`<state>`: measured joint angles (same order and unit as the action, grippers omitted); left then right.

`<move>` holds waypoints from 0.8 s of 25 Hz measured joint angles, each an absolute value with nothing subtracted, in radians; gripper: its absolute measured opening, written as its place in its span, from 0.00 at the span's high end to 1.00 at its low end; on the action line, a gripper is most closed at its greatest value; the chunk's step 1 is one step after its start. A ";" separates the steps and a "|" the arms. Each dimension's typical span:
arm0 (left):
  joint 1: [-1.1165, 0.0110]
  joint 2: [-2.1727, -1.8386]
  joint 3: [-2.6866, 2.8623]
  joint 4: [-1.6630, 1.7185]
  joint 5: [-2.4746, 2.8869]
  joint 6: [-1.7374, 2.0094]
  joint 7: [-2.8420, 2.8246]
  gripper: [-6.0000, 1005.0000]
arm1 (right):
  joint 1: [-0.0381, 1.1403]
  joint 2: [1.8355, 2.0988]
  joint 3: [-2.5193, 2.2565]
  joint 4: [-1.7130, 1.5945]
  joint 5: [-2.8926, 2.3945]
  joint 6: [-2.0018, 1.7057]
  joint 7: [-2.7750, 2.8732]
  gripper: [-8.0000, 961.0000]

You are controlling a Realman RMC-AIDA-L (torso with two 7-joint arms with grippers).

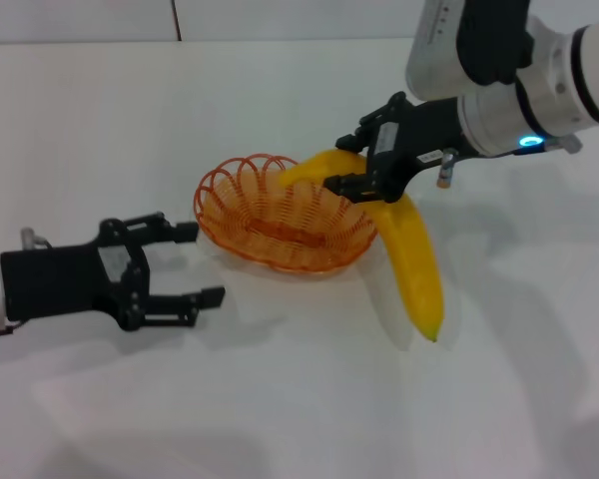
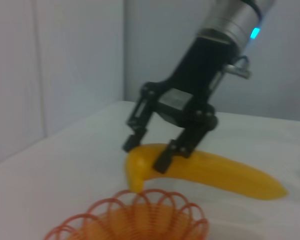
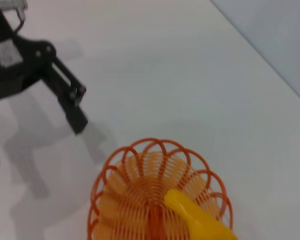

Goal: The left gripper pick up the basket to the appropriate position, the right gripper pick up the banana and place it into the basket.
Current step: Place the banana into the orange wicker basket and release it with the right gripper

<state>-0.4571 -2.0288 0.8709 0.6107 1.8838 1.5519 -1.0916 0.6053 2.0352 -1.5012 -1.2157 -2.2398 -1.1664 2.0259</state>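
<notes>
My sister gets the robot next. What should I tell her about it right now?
Right gripper: shut on the banana, holding it up with one end over the rim of the basket and the rest hanging outside.
Left gripper: open, holding nothing, just beside the basket on the robot's left.
Basket: sitting on the white table, nothing lying in it.
Done: banana picked up and brought to the basket.
Left: get the whole banana inside the basket and let go.
</notes>
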 joint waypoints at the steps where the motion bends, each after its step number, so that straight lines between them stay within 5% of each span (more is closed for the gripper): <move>1: -0.457 -2.029 0.884 0.612 1.884 1.557 -1.091 0.12 | 0.610 2.035 -1.504 -1.211 -2.235 -1.166 2.025 0.46; 20: -0.494 -2.037 1.009 0.608 1.886 1.598 -1.095 0.12 | 0.688 2.036 -1.634 -1.140 -2.206 -1.060 2.023 0.44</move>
